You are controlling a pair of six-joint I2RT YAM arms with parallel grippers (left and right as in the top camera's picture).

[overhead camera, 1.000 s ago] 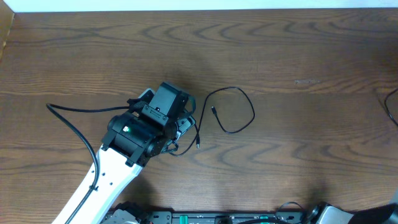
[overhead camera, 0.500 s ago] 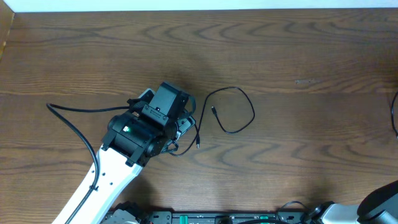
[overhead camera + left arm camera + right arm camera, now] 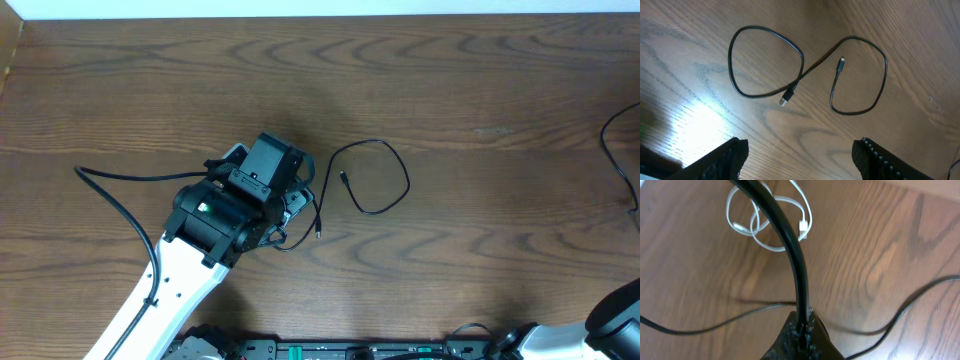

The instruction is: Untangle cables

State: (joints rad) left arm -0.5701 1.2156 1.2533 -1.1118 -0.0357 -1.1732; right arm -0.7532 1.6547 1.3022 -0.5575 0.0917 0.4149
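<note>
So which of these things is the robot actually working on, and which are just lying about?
Part of the job:
black cable, lying in loose loops
white cable, loosely coiled

Just there:
thick black arm wire
wooden table

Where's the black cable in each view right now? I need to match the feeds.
Overhead: black cable loops near centre, partly under the left arm.
Left wrist: two loops across the upper half, above the open left gripper.
Right wrist: another black cable hangs from the gripper; the white cable sits at top.
Shared landmark: the wood-grain table.
</note>
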